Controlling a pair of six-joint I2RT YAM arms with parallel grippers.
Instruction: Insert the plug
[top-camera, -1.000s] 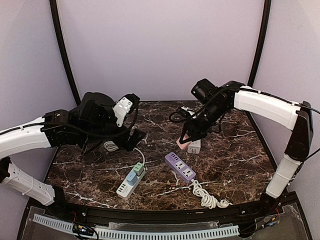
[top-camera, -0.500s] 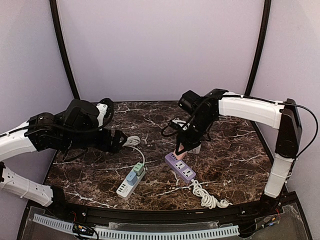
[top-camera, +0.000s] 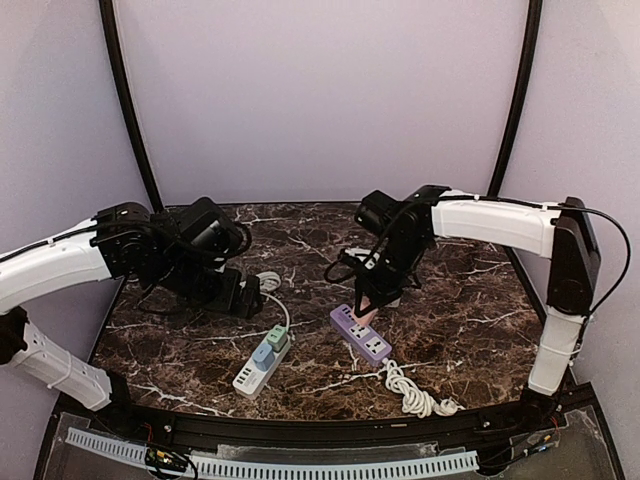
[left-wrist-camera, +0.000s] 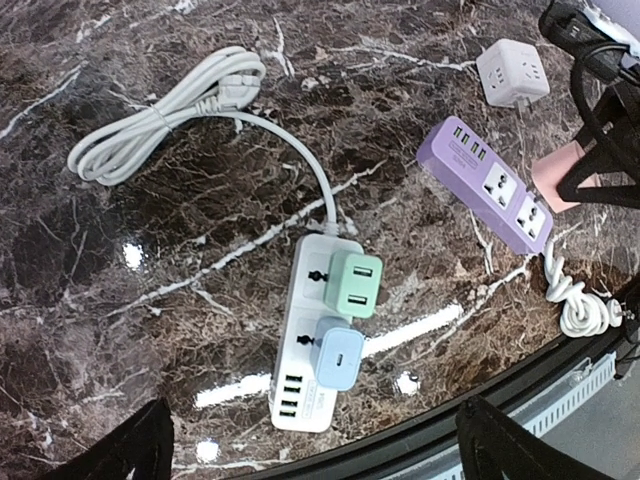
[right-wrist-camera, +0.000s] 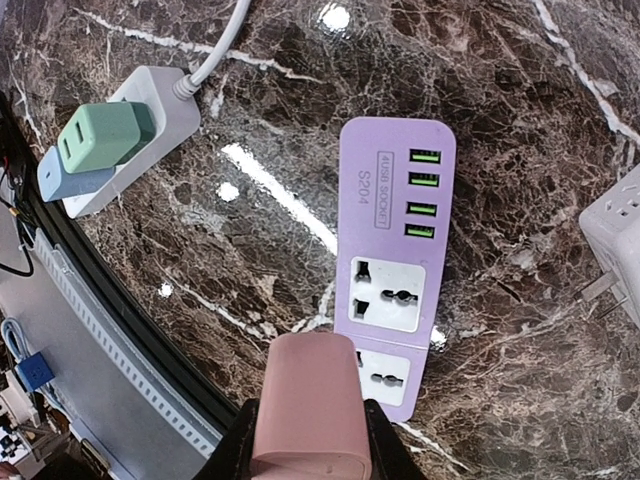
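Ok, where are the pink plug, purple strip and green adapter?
pink plug (right-wrist-camera: 308, 405), right wrist view, its body
purple strip (right-wrist-camera: 388, 293), right wrist view, upper socket
green adapter (left-wrist-camera: 355, 285), left wrist view, top face

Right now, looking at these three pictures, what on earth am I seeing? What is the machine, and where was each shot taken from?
You are seeing two robot arms, a left arm and a right arm, bolted at the near edge of a marble table. The wide picture comes from a fixed camera above and behind them. The other two come from a small camera on each wrist, looking down past its claw. On the table lie a purple strip, a white strip carrying a green plug and a blue plug, its coiled cord, and a white cube. The right claw is shut on a pink plug, held over the purple strip. The left claw is open and holds nothing.
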